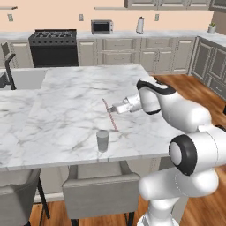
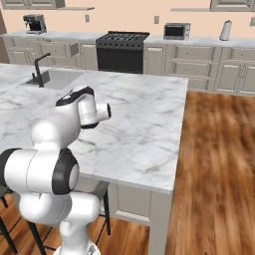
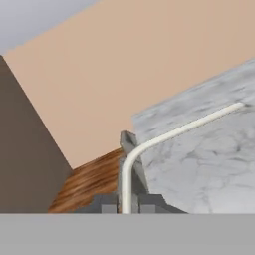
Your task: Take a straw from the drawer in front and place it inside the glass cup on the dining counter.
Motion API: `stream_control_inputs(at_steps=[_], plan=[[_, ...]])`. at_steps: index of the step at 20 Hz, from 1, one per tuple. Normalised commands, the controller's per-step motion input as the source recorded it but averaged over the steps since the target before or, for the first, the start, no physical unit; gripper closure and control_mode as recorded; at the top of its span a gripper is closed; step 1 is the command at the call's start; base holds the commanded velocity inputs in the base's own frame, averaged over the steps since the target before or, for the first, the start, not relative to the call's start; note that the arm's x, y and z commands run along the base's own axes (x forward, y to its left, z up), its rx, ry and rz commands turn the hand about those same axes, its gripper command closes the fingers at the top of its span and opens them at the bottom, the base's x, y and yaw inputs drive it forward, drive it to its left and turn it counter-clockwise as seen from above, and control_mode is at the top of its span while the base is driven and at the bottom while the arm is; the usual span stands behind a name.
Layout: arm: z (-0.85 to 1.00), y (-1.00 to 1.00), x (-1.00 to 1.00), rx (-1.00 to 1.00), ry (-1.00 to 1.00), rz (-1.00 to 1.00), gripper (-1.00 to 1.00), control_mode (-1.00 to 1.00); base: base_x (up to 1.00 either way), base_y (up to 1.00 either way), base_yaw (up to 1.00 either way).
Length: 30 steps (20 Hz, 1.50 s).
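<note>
Item: gripper point(image 1: 114, 108), jaws clamped together on the straw point(image 1: 110, 114). You are holding a thin pinkish-red stem that is hanging tilted over the dining counter point(image 1: 66, 110), upper end leaning away, lower end pointing toward the glass cup point(image 1: 102, 140). In the hand view the straw point(image 3: 149, 144) is running out from between the fingertips point(image 3: 130, 149) and bending sharply partway along.

Item: glass cup, standing upright near the counter's front edge, just below and to the left of the straw's lower end, apart from it.

Risks, as judged: you are carrying a long, light stem by its middle, so the tip is likely swinging off line; lowering while misaligned could clip the rim and tip or shove the tumbler toward the edge. The grip is narrow, so the straw could pivot or slip. Releasing too high could let it bounce out.

Surface: broad white marble with grey veins, grey padded chairs point(image 1: 100, 190) tucked beneath.

Room: beige cabinets point(image 1: 145, 53), black range point(image 1: 54, 47), toaster oven point(image 1: 102, 27), sink faucet point(image 2: 41, 69), wooden floor point(image 2: 219, 164)
</note>
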Motion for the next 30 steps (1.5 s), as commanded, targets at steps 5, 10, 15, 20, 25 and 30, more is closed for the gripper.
stream_control_inputs(at_steps=[5,10,15,20,25,30], plan=[[0.0,0.3,0.04,0.11,0.0,0.16,1.0,-1.0,0.0,0.0,0.0],[-0.02,0.13,0.14,0.15,0.0,0.17,1.0,-1.0,0.0,0.0,0.0],[-0.1,0.01,0.15,0.11,0.0,0.17,1.0,-1.0,0.0,0.0,0.0],[-0.19,0.0,0.09,0.09,0.0,0.17,1.0,-1.0,0.0,0.0,0.0],[-0.2,0.0,0.15,0.09,0.0,0.15,1.0,-1.0,0.0,0.0,0.0],[-0.17,0.0,0.22,0.1,0.0,0.14,1.0,-1.0,0.0,0.0,0.0]])
